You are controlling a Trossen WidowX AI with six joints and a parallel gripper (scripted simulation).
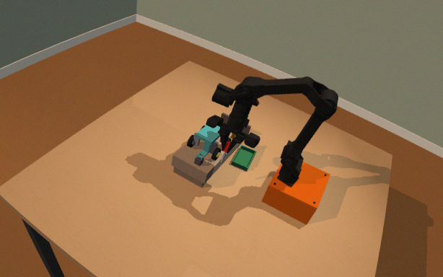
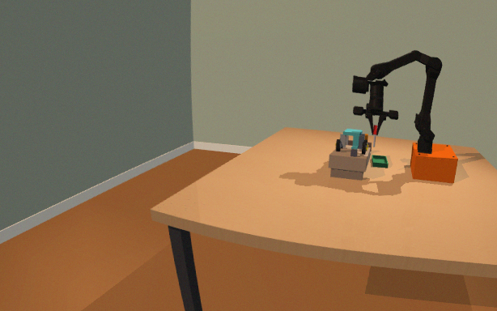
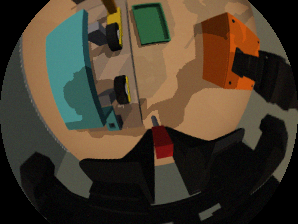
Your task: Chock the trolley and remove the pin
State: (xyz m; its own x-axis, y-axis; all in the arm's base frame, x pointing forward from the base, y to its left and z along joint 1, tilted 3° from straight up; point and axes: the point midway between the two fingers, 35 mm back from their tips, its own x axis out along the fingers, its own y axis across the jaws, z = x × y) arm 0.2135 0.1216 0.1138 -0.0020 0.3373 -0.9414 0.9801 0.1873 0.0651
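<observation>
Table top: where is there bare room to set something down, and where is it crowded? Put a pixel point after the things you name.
Bare wood shows between the ramp (image 1: 189,172) (image 2: 349,163) and the near table edge. It is crowded between ramp and green tray (image 1: 244,158) (image 2: 380,161) (image 3: 151,24), beneath the gripper (image 1: 226,146) (image 2: 375,131) (image 3: 157,131).

black end effector (image 1: 226,145): gripping the red-headed pin (image 1: 226,146)
teal trolley (image 1: 207,133): on the brown ramp (image 1: 191,159)
green rectangular tray (image 1: 244,158): beside ramp

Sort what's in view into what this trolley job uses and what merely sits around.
Part of the job:
- teal trolley
- ramp
- red-headed pin, held in the pincer
- yellow chock
- green tray

Just around:
- orange block under the arm
- table
</observation>
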